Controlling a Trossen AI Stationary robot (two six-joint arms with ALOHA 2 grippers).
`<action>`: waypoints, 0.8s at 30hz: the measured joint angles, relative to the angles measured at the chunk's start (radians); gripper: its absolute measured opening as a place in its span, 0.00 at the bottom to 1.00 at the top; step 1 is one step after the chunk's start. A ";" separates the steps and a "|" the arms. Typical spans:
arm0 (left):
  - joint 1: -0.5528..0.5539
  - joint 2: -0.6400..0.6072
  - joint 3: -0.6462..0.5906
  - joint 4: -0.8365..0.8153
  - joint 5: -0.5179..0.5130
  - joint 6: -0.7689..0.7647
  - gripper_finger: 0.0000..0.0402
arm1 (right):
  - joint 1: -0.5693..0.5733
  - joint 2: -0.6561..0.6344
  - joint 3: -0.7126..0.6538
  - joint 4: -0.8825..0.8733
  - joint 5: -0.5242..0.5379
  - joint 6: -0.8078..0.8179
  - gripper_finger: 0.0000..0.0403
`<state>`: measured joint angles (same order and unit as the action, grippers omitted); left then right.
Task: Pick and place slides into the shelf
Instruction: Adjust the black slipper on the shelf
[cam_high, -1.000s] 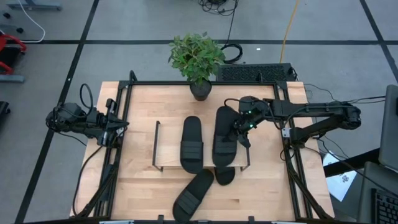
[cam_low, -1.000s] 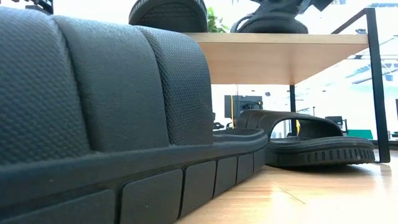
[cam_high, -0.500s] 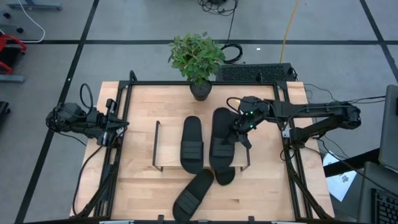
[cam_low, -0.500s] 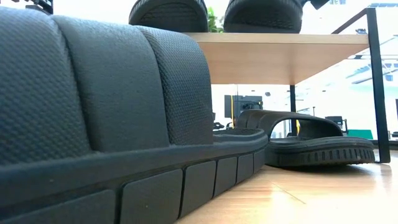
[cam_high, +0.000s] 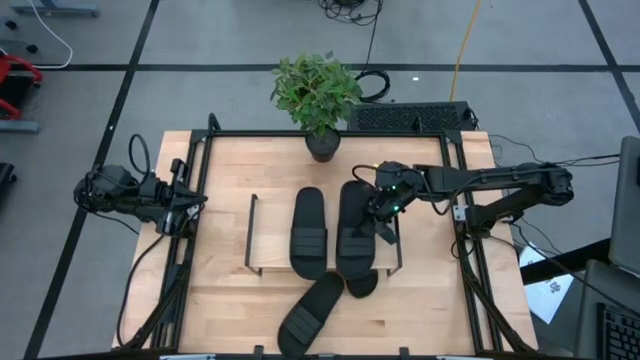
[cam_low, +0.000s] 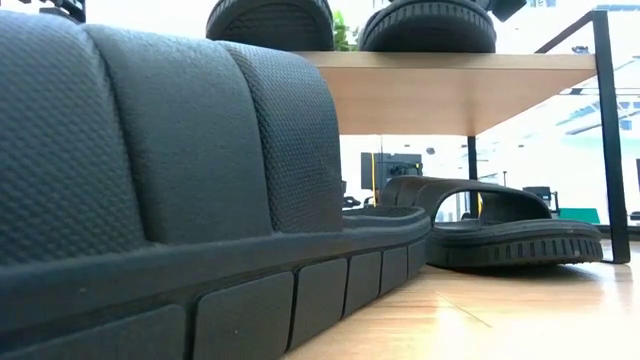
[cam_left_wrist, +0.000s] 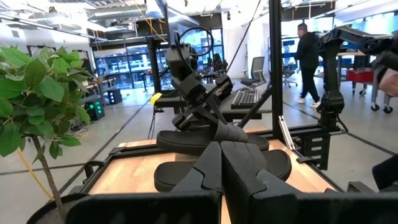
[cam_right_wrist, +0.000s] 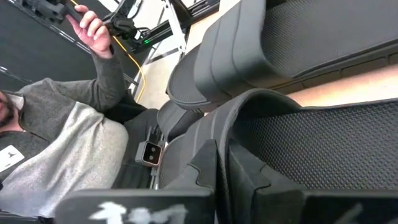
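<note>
Atop light wood shelf (cam_high: 270, 232), my right gripper (cam_high: 383, 212) clamps second matte black ribbed slide (cam_high: 356, 232), long axis parallel to first slide (cam_high: 309, 231); left gripper (cam_high: 192, 209) shut, empty, well apart.

Two slides (cam_high: 309, 231) (cam_high: 354, 230) lay side by side on the shelf (cam_high: 262, 232); a third (cam_high: 363, 281) sat beneath, a fourth (cam_high: 309, 313) in front on the table (cam_high: 228, 160); potted plant (cam_high: 317, 97) behind.

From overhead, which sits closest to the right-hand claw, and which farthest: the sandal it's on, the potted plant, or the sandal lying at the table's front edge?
From the right gripper:
1. Sandal on the shelf, directly under it.
2. Front sandal, on the tabletop.
3. Potted plant, at the table's back edge, farthest.
</note>
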<state>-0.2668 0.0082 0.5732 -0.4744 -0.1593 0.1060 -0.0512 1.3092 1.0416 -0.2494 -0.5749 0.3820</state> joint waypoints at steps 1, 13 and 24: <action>0.000 0.000 0.000 0.000 0.000 0.000 0.01 | 0.000 0.000 -0.002 0.000 0.001 0.000 0.01; 0.000 0.000 0.000 0.000 0.000 -0.005 0.01 | -0.014 -0.001 -0.020 0.003 0.051 -0.002 0.19; 0.000 0.000 0.000 -0.001 0.000 -0.007 0.01 | -0.021 -0.069 -0.016 0.050 0.102 -0.057 0.45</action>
<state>-0.2671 0.0082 0.5732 -0.4751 -0.1589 0.0990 -0.0723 1.2399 1.0258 -0.1991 -0.4730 0.3250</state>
